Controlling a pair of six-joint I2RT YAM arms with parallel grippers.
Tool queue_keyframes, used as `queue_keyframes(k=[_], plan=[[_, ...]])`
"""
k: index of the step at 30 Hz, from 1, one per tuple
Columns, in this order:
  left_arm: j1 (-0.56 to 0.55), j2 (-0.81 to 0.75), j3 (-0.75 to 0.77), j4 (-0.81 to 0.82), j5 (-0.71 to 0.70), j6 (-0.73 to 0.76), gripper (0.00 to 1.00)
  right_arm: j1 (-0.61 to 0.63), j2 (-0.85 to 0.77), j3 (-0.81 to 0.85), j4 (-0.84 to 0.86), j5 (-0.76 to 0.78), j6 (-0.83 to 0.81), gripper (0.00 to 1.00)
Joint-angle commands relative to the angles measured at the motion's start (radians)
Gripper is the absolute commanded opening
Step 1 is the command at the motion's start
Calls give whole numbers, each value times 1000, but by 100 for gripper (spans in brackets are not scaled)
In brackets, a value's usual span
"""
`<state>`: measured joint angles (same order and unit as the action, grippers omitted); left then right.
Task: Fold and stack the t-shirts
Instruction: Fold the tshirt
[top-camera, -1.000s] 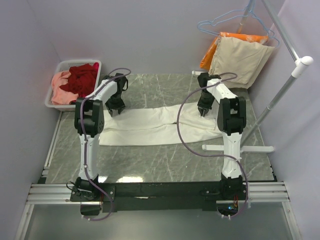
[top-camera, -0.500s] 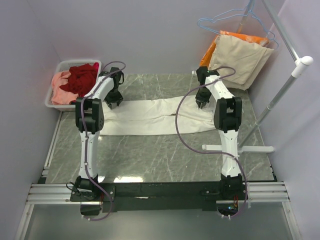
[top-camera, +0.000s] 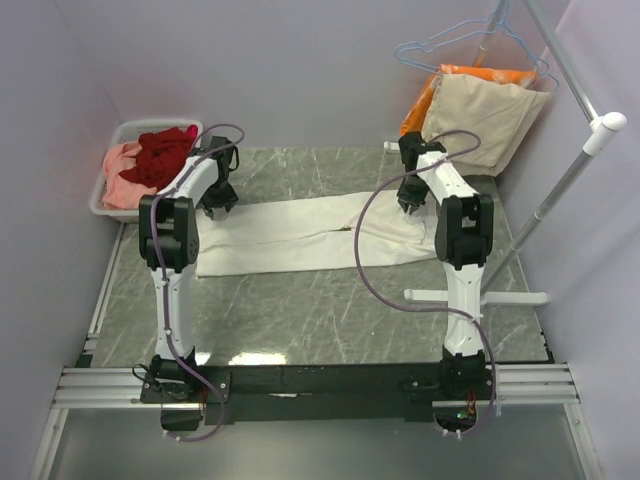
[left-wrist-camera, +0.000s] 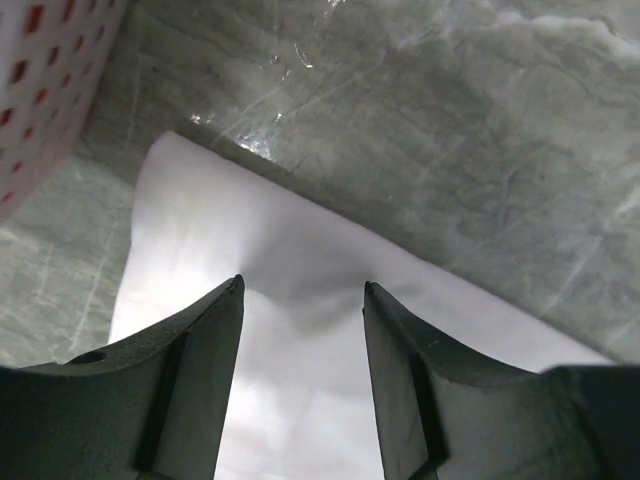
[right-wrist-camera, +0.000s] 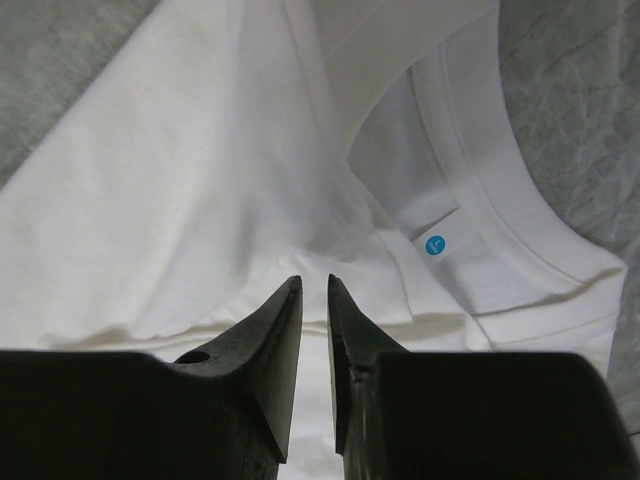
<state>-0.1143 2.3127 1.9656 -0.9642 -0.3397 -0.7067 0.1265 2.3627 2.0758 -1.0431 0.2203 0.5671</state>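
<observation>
The white t-shirt lies folded into a long strip across the marble table, plain side up with no print showing. My left gripper is open over the strip's far left corner. In the left wrist view the gripper has its fingers wide apart above the white cloth. My right gripper is at the strip's right end by the collar. In the right wrist view its fingers are almost together on a ridge of the shirt, beside the collar label. A dark red tee and a salmon tee lie in the basket.
A white basket stands at the table's back left, and its wall shows in the left wrist view. A beige cloth and an orange cloth hang at the back right. The rack's pole and white foot stand right of the right arm.
Both grippers moved toward the far side, drawing the shirt along with them. The left gripper then shifted left to the strip's corner and now stands open.
</observation>
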Motion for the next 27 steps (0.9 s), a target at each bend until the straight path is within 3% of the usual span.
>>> queue_keyframes(k=[1, 14, 18, 27], plan=[[7, -168, -57, 114, 7, 56, 58, 15, -138, -26, 84, 7, -32, 25], [2, -202, -70, 99, 62, 64, 60, 120, -19, 181, 52, -124, -118, 40], [1, -207, -93, 101, 73, 56, 59, 133, 3, 184, 97, -147, -113, 52], [-1, -197, -90, 70, 64, 55, 57, 150, 90, 233, 63, -168, -88, 49]])
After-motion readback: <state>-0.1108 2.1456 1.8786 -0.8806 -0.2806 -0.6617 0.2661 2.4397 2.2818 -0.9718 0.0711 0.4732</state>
